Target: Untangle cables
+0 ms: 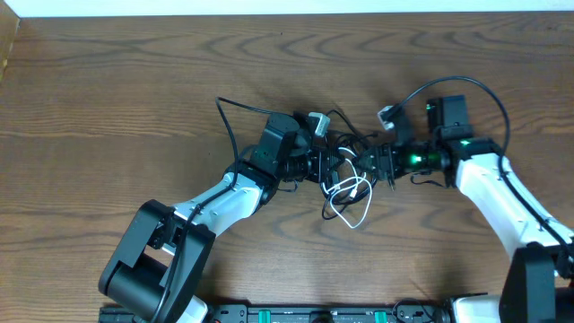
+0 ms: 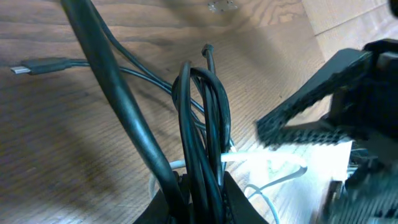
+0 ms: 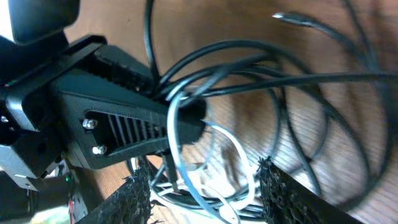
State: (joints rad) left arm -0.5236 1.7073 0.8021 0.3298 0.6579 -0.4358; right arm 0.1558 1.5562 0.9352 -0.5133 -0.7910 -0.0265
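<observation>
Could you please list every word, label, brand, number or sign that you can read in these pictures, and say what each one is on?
No text can be read in any view.
The cables and the wooden table carry no visible lettering.
The green light on the right arm is only a glow, not a sign.

Robotics lab setup: wood-grain table [image 1: 108,90], left arm [image 1: 224,193] and right arm [image 1: 489,184] mounted at its edge.
</observation>
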